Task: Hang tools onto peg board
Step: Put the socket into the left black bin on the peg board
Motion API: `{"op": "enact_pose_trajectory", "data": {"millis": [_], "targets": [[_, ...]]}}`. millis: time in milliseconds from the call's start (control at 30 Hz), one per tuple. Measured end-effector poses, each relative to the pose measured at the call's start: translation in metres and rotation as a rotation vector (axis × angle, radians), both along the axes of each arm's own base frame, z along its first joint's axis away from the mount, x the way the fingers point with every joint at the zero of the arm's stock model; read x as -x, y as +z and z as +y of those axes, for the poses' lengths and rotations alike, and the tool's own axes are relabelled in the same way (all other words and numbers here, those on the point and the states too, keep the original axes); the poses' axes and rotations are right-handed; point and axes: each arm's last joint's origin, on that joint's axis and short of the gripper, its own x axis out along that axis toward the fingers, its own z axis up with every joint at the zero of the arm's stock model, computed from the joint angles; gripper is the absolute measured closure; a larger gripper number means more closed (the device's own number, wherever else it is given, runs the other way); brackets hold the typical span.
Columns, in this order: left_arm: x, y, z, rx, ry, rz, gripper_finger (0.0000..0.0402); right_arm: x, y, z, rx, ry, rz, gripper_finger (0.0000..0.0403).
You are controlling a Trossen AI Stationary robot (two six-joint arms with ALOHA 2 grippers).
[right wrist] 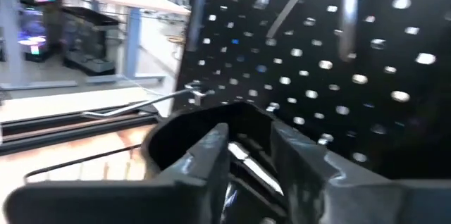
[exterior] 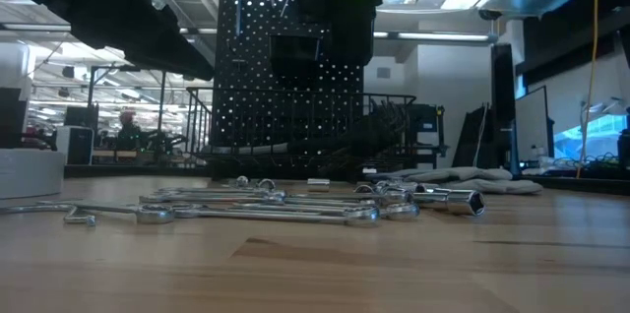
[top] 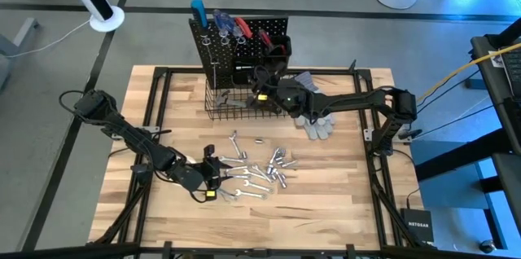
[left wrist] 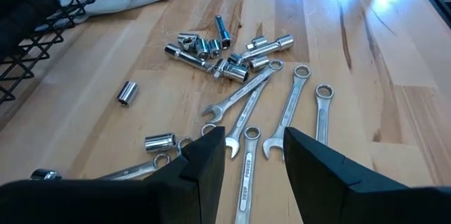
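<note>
The peg board (top: 244,47) stands upright at the table's far middle, with screwdrivers and pliers (top: 236,27) hanging on it and a black box bin (right wrist: 204,122) on its face. My right gripper (right wrist: 246,139) is level at that bin, fingers apart, with a thin silver tool (right wrist: 243,162) in the gap. Silver wrenches (left wrist: 282,111) and sockets (left wrist: 218,48) lie flat on the wood. My left gripper (left wrist: 254,136) hovers open just above the wrenches' near-left end (top: 218,179), with nothing between its fingers. My right gripper has the silver tool (right wrist: 238,155) slanting through the gap between its fingers, which come level from the table's right toward the board. I cannot tell whether either finger touches it; the tool's lower part is hidden behind the fingers.
A black wire basket (top: 236,106) sits at the board's foot. Grey work gloves (top: 313,120) lie to its right, under my right arm. A single socket (left wrist: 127,92) lies apart from the pile. Bare wood stretches along the table's near and right sides.
</note>
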Motion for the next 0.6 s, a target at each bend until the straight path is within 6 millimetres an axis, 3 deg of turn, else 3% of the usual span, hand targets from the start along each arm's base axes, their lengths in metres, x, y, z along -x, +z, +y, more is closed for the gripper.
{"op": "enact_pose_trajectory", "data": {"millis": [133, 267, 433, 600], "targets": [[0.0, 0.0, 0.0, 0.006, 0.004, 0.0, 0.0265, 0.001, 0.0, -0.001, 0.004, -0.069, 0.001, 0.0252], [0.0, 0.0, 0.0, 0.009, 0.006, 0.001, 0.0265, 0.002, 0.003, 0.014, 0.006, -0.042, 0.025, 0.0237], [0.001, 0.0, 0.0, 0.017, 0.009, 0.003, 0.0265, 0.015, 0.017, 0.06, 0.026, 0.086, 0.132, 0.0237], [0.001, 0.0, 0.0, 0.039, 0.022, 0.0, 0.0265, 0.048, 0.026, 0.118, -0.006, 0.255, 0.313, 0.0239]]}}
